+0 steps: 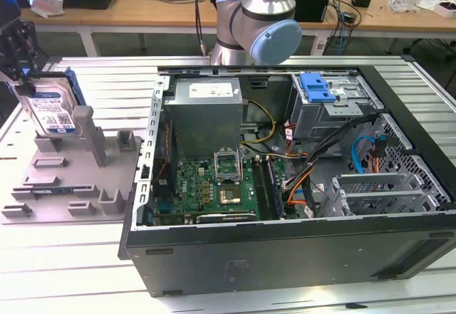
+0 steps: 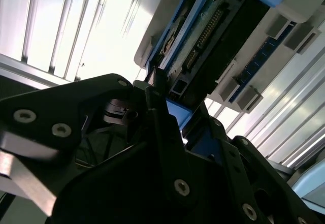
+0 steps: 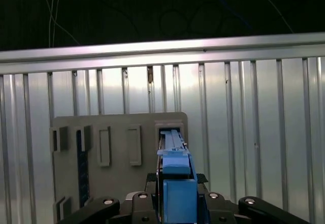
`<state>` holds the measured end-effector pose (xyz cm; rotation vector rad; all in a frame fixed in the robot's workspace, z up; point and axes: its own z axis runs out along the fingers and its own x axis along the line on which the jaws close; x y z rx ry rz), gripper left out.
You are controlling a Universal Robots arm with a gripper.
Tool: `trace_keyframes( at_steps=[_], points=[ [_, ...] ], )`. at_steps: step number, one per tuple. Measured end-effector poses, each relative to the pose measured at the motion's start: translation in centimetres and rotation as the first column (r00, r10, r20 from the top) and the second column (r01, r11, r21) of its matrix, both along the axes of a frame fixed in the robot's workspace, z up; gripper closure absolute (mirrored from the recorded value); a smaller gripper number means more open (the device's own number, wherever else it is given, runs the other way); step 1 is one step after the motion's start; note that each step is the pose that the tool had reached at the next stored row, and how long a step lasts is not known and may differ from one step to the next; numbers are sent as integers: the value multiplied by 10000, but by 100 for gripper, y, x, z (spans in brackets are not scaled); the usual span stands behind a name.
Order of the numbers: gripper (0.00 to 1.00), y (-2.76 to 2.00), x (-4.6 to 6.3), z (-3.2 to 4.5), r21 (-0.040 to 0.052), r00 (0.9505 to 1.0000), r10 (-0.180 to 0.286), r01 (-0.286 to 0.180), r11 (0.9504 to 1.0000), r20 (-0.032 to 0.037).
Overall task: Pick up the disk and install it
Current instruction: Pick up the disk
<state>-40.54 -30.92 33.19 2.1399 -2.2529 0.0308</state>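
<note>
The disk stands on edge at the far left of the exterior view, over the back slot of the grey fixture. Its white-and-blue label faces the camera and a blue frame edges it. My black gripper is at its upper left corner, shut on the disk. In the first wrist view the disk is edge-on between my fingers, reaching toward the fixture's slot. The second wrist view shows the disk's circuit-board side just beyond my gripper. Whether the disk still rests in the slot is unclear.
An open computer case lies to the exterior view's right of the fixture. It holds a grey power-supply box, a motherboard, cables, and a drive cage with a blue caddy. The arm's base stands behind it. The table is ribbed metal.
</note>
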Motion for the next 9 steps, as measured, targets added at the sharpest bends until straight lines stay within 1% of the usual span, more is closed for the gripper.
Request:
trace_keyframes(
  at_steps=[7, 9],
  points=[
    [63, 0, 0, 132, 0, 10000, 0, 0, 10000, -1],
    [63, 0, 0, 196, -1, 10000, 0, 0, 10000, -1]
  ],
)
